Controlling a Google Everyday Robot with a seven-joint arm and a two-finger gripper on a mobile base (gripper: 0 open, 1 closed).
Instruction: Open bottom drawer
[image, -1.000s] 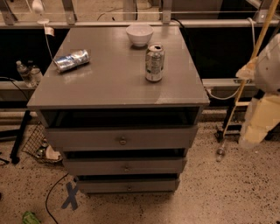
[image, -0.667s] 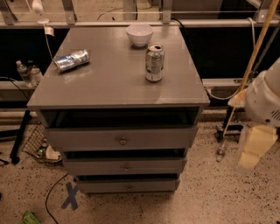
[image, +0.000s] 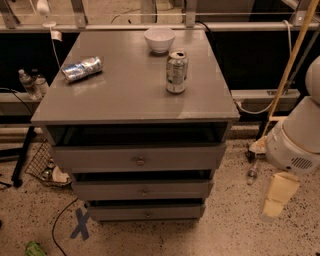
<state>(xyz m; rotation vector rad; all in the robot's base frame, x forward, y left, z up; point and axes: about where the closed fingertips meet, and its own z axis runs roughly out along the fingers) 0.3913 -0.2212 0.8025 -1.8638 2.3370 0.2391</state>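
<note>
Three drawers (image: 140, 160); gripper (image: 272, 209) right of bottom drawer (image: 147, 213).

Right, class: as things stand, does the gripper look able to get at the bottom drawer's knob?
Probably yes. The gripper hangs low, right of the cabinet, and the bottom drawer shows its knob facing forward with nothing standing before it. The arm would need to swing round to the front.

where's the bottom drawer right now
In the camera view, the bottom drawer is the lowest of three in the cabinet, just above the floor. The gripper hangs at the right of the view, beside the cabinet, not touching it.
</note>
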